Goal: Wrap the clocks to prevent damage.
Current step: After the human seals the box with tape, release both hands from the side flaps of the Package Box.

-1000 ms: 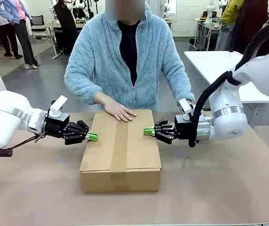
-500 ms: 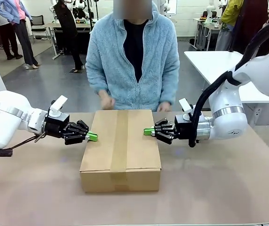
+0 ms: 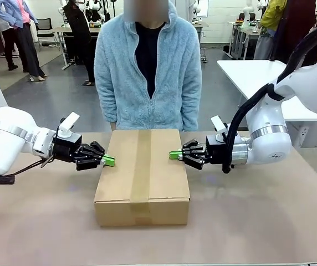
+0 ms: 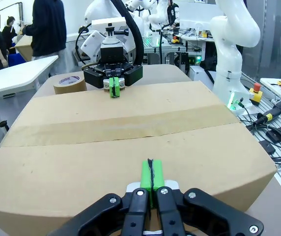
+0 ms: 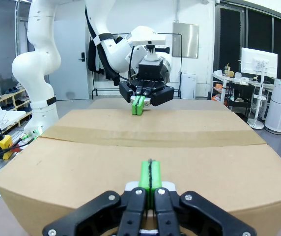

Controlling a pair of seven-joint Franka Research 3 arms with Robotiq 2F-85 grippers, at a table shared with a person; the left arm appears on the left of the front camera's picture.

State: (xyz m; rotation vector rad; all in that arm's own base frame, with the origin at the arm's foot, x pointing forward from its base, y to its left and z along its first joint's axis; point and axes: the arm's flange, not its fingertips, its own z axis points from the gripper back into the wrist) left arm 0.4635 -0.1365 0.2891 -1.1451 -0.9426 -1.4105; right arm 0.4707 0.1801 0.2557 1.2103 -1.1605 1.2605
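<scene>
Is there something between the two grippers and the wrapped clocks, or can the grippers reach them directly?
Yes. A closed cardboard box, sealed along its top with a strip of brown tape, lies between the left gripper and the right gripper. Both are shut, level with the box's top at opposite sides. The frames cannot show what is inside.

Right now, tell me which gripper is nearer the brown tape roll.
Right. The tape roll lies on the table just beside the right gripper; the left gripper is across the cardboard box, both shut.
</scene>
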